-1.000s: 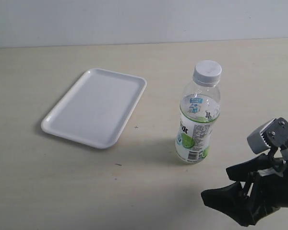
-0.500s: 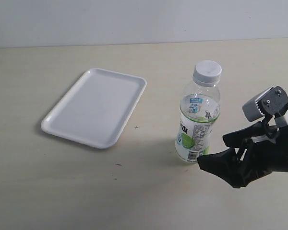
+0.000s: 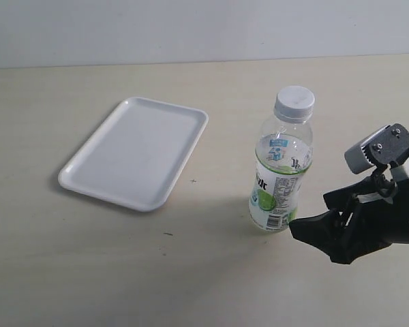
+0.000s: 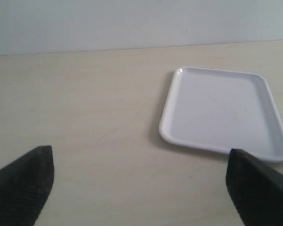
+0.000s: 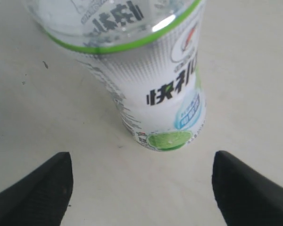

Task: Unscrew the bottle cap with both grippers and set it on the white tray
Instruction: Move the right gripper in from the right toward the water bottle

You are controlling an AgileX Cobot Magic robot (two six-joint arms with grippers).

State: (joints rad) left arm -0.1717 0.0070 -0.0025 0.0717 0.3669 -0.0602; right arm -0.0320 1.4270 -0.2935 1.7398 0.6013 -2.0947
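Note:
The bottle (image 3: 281, 174) stands upright on the table with its white cap (image 3: 294, 102) screwed on. It fills the upper part of the right wrist view (image 5: 141, 70), where the cap is out of view. My right gripper (image 3: 317, 218) hovers just right of the bottle's base, open, its black fingers (image 5: 35, 195) spread wide with only bare table between them. The white tray (image 3: 136, 151) lies empty to the left of the bottle, and the left wrist view shows that tray (image 4: 224, 110) too. My left gripper (image 4: 141, 188) is open over bare table and is outside the exterior view.
The beige table (image 3: 191, 272) ends at a pale wall along the far edge. A small dark speck (image 3: 168, 234) lies in front of the tray.
My right gripper rose from the lower right corner and closed in on the bottle's base, then eased slightly back to the right. Bottle and tray have not moved.

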